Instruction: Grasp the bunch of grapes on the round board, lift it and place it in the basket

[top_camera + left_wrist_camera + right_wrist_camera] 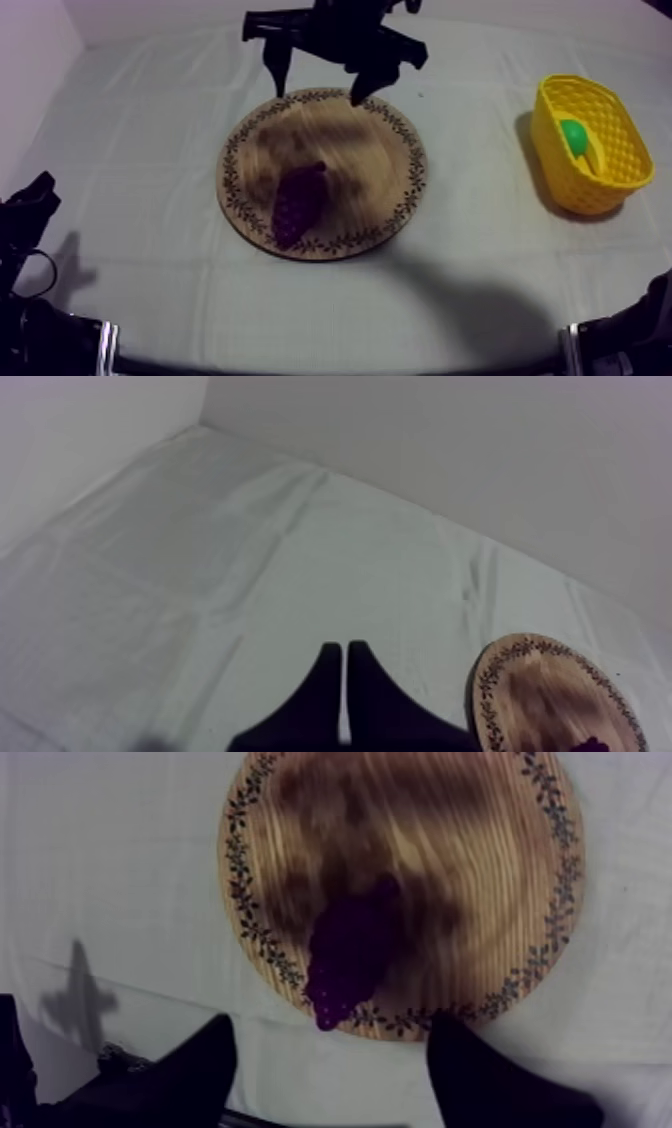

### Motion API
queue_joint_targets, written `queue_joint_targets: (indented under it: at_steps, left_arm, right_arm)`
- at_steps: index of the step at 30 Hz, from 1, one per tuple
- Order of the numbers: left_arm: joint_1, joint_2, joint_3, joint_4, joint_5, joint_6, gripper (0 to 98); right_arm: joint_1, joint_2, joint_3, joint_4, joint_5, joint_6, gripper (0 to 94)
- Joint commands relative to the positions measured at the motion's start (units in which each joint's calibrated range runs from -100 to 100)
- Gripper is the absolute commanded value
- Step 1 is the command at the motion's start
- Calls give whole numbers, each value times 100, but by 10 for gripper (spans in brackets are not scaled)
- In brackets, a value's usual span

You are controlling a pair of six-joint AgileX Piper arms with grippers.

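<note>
The bunch of grapes lies on the round wooden board, on the half nearer the camera and slightly left of its middle, one end reaching towards the patterned rim. The board sits mid-surface on the grey-white cloth.

The right tool hangs over the board's far rim with its two black fingers spread wide and nothing between them. In its wrist view the grapes and board lie just beyond the parted fingers.

The yellow basket stands well apart at the right side, holding a green fruit, possibly the pear.

The left tool sits low at the left edge, its fingers pressed together in a narrow wedge gripping nothing, with the board's edge nearby.
</note>
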Motion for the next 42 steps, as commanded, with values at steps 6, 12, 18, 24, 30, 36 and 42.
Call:
queue_joint_targets:
  at_steps: [6, 12, 18, 24, 30, 36, 42]
  left_arm:
    - [2, 2, -4, 1, 0, -1, 0]
    - [2, 2, -4, 1, 0, -1, 0]
    - [2, 2, -4, 1, 0, -1, 0]
    - [2, 2, -4, 1, 0, -1, 0]
    - [2, 2, -4, 1, 0, -1, 0]
    - [2, 2, -4, 1, 0, -1, 0]
    - [2, 2, -4, 1, 0, -1, 0]
  right_arm:
    - [7, 100, 370, -121, -133, -125, 668]
    - [-29, 439, 732, -263, -346, -137, 722]
    - [-85, 850, 753, -320, -449, -137, 731]
    - [-140, 1295, 569, -329, -515, -142, 731]
    - [-167, 1748, 380, -380, -613, -129, 731]
    - [-203, 2131, 223, -442, -796, -87, 726]
    - [-244, 2441, -117, -453, -824, -74, 721]
